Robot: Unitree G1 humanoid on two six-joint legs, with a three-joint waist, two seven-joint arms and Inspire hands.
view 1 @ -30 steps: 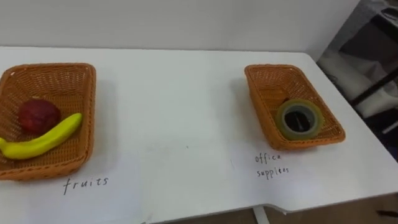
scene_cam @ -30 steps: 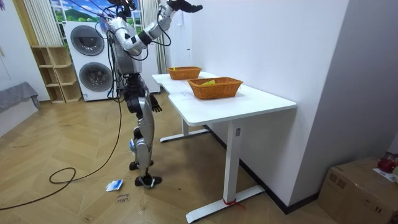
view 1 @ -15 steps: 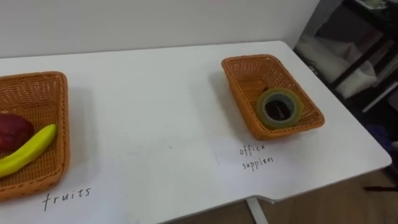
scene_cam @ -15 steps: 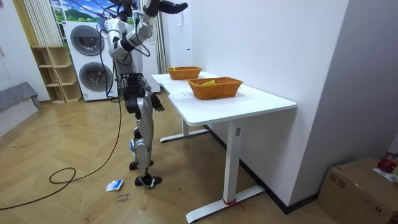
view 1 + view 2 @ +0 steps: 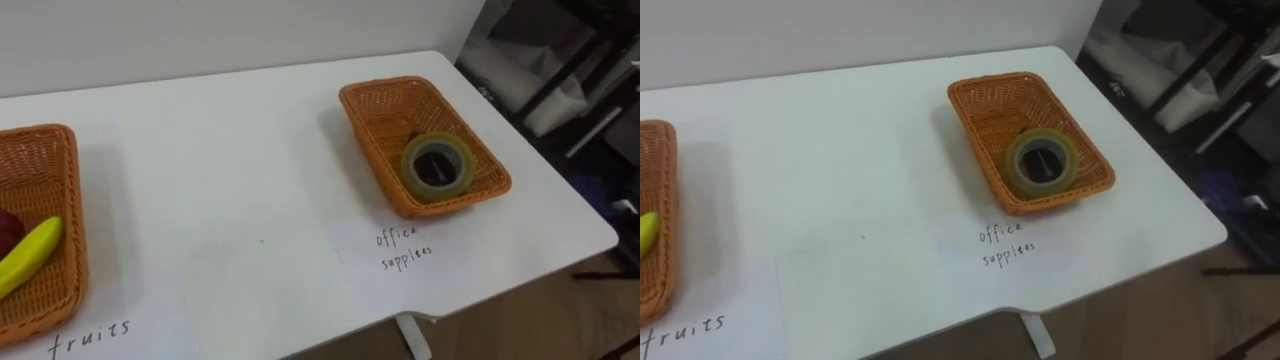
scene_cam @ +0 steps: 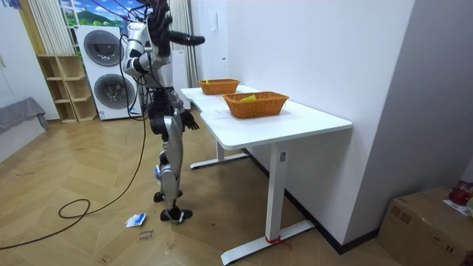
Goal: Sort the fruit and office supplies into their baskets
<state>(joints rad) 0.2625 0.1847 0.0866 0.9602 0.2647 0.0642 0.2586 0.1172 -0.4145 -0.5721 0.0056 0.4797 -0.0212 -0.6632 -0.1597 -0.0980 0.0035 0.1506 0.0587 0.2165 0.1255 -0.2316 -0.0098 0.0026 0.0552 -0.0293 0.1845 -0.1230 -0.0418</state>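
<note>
The tape roll (image 5: 409, 170) lies in the right office basket (image 5: 368, 150) and the banana (image 5: 25, 262) in the left fruit basket (image 5: 74, 230), with the bench (image 5: 250, 170) bare between them. Sorting looks finished. Scan the bench ends with the raised hand (image 6: 194, 38) and lowered hand (image 6: 188, 123) clear of both baskets. The fingers of both hands are open.

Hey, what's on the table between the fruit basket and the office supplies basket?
Nothing: the white table between the fruit basket and the office supplies basket is bare, as both eye views show.
</note>
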